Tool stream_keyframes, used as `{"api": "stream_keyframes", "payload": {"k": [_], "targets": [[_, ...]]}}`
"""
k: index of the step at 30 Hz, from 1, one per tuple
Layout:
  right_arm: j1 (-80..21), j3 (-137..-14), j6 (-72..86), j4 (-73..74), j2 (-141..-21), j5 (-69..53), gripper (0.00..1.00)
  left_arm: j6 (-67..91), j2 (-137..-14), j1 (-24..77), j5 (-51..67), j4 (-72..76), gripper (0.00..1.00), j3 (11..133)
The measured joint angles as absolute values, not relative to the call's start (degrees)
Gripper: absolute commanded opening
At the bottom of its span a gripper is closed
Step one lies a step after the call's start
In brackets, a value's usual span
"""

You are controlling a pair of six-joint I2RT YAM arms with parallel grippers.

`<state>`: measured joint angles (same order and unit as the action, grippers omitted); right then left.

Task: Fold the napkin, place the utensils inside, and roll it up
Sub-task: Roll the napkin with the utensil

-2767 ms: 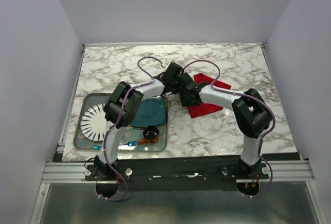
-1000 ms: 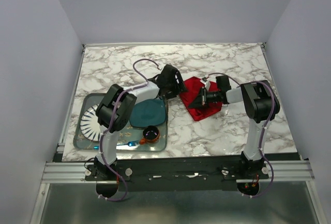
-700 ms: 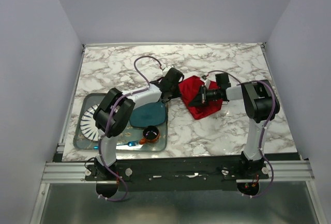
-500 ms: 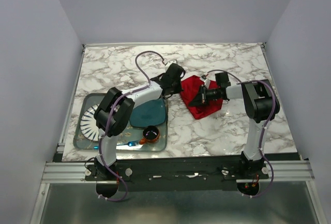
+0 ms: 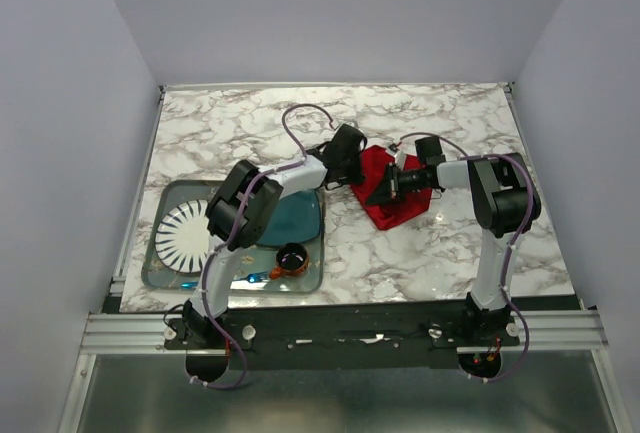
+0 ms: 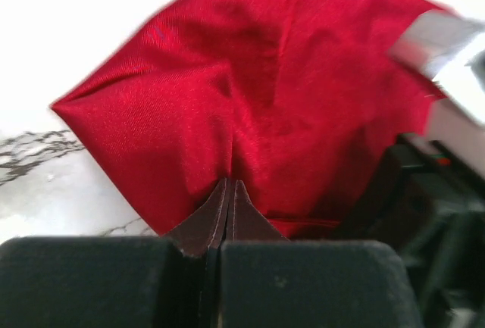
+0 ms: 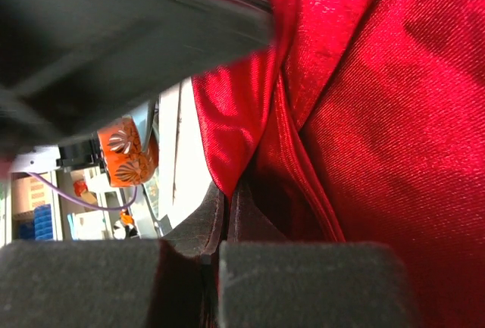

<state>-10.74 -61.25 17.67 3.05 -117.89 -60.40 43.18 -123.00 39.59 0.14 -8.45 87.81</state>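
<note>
Red, shiny cloth sits at about 3 o'clock from the centre of the white-and-grey marble-patterned table (image 5: pixel 230 133). It is one soft red cloth napkin (image 5: pixel 398 198), bunched and creased rather than flat. Two grippers meet on it. The left gripper (image 5: pixel 352 169) reaches the napkin's 10 o'clock edge. In its wrist view its two dark fingers are pressed together on a pinched ridge of the fabric (image 6: pixel 229 192). The right gripper (image 5: pixel 381 194) comes in from 3 o'clock over the cloth, and its two fingers are likewise clamped on a red fold (image 7: pixel 223 201).

At 8 o'clock lies one grey rectangular tray (image 5: pixel 220 271). It holds two plates, one white round plate with dark radial stripes (image 5: pixel 185 238) and one teal plate (image 5: pixel 292 218). It also holds one orange-and-dark cup (image 5: pixel 292 257) and one translucent blue plastic utensil (image 5: pixel 255 277).
</note>
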Motion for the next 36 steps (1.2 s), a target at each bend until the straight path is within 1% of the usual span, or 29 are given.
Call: {"api": "stream_keyframes", "payload": {"k": [4, 7, 8, 10, 13, 14, 17, 19, 21, 25, 28, 32, 36], "targets": [[-10.74, -62.48, 16.14, 5.63, -117.99, -59.13, 0.08, 44.12, -125.45, 39.31, 1.91, -8.54, 0.00, 89.27], [-10.76, -64.66, 13.87, 9.78, -117.99, -57.28, 0.11, 44.84, -125.73, 38.72, 2.28, -8.71, 0.00, 89.58], [-10.79, -65.45, 12.93, 11.46, -117.97, -56.21, 0.15, 45.10, -125.75, 38.61, 2.37, -8.73, 0.00, 89.58], [-10.92, -67.61, 10.83, 15.86, -117.97, -53.60, 0.19, 45.69, -125.95, 38.54, 2.57, -9.10, 0.00, 89.93], [-10.98, -70.98, 8.51, 22.24, -117.67, -48.07, 0.32, 46.72, -126.41, 38.37, 3.01, -9.28, 0.00, 90.41], [-10.98, -71.92, 7.81, 23.97, -117.25, -45.67, 0.38, 47.22, -126.43, 38.37, 3.29, -9.26, 0.00, 90.41], [-11.51, -72.79, 5.48, 27.70, -113.71, -37.74, 0.46, 48.77, -126.45, 38.17, 4.12, -8.75, 0.00, 89.86], [-12.40, -72.79, 4.25, 29.50, -110.52, -31.55, 0.49, 49.91, -126.43, 37.95, 4.73, -8.03, 0.00, 89.38], [-13.69, -72.79, 3.29, 30.41, -108.07, -26.87, 0.54, 51.09, -126.43, 37.71, 5.43, -7.40, 0.00, 88.95], [-20.34, -72.53, 2.81, 31.00, -103.50, -15.59, 0.57, 53.12, -126.43, 37.36, 6.52, -6.39, 0.00, 88.40], [-24.95, -69.93, 2.59, 29.39, -100.92, -9.54, 0.60, 53.91, -126.43, 37.30, 6.83, -6.24, 0.00, 88.31], [-29.63, -66.65, 1.04, 26.50, -99.74, -3.01, 0.63, 54.70, -126.43, 37.12, 7.46, -6.00, 0.00, 88.14], [-31.48, -66.50, -1.08, 24.84, -101.08, 2.31, 0.66, 55.29, -126.45, 36.75, 8.27, -5.45, 0.00, 87.77]]}}
